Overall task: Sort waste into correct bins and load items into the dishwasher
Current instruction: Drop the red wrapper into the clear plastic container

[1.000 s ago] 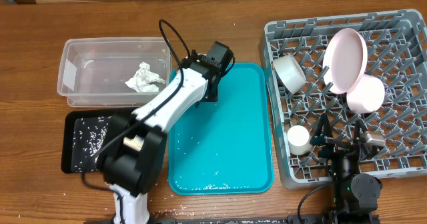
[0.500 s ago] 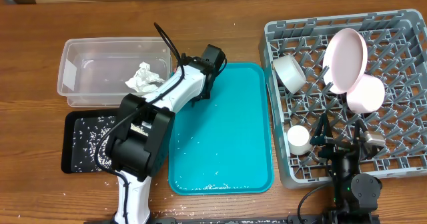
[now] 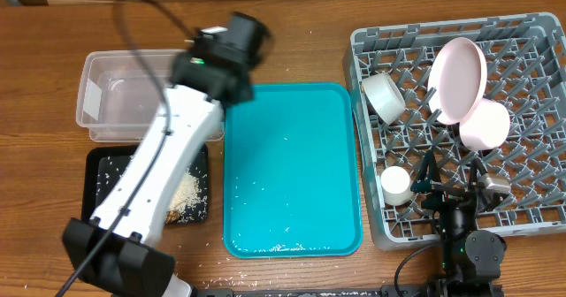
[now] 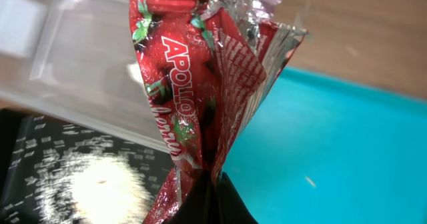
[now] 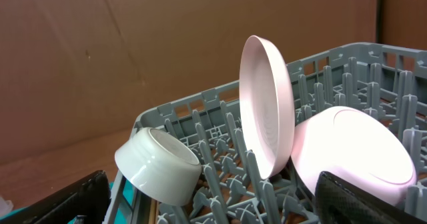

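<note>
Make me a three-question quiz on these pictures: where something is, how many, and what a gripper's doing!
1. Where is the small white cup? A in the grey rack B on the teal tray C in the clear tub
2. How many bowls are in the rack? A one B two C four
3. The left gripper is: A wide open B shut on the red wrapper C shut on nothing
1 A, it stands among the pegs. 2 B, one white bowl, one pink bowl. 3 B, the wrapper is pinched in its fingers.
</note>
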Controlling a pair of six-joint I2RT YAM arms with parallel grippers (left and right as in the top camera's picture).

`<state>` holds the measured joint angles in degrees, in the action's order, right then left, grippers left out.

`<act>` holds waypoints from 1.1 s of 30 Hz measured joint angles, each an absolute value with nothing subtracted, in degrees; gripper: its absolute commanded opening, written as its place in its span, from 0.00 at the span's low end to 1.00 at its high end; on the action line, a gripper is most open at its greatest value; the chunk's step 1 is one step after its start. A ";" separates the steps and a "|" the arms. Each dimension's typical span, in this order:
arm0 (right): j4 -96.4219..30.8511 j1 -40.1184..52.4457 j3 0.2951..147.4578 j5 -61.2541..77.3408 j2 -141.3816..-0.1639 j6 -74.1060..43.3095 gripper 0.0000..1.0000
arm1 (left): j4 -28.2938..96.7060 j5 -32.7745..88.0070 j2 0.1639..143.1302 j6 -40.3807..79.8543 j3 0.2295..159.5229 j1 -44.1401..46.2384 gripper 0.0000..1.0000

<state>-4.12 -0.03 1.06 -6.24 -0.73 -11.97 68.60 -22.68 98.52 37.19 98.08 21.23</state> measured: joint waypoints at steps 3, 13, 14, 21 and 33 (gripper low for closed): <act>-4.16 -0.01 1.06 -6.24 -0.73 -11.99 1.00 | 66.30 -22.96 100.44 39.03 96.90 15.51 0.11; -4.16 -0.01 1.06 -6.24 -0.73 -11.99 1.00 | 64.97 -14.44 108.09 37.60 95.42 6.63 1.00; -4.16 -0.01 1.06 -6.22 -0.73 -11.97 1.00 | 67.07 -13.72 108.03 37.21 96.29 6.52 1.00; -4.14 -0.01 1.06 -6.26 -0.73 -11.97 1.00 | 80.97 -11.51 99.90 31.70 103.70 8.34 1.00; -4.16 -0.01 1.04 -6.24 -0.73 -11.97 1.00 | 88.05 -8.25 70.85 29.36 105.49 18.22 1.00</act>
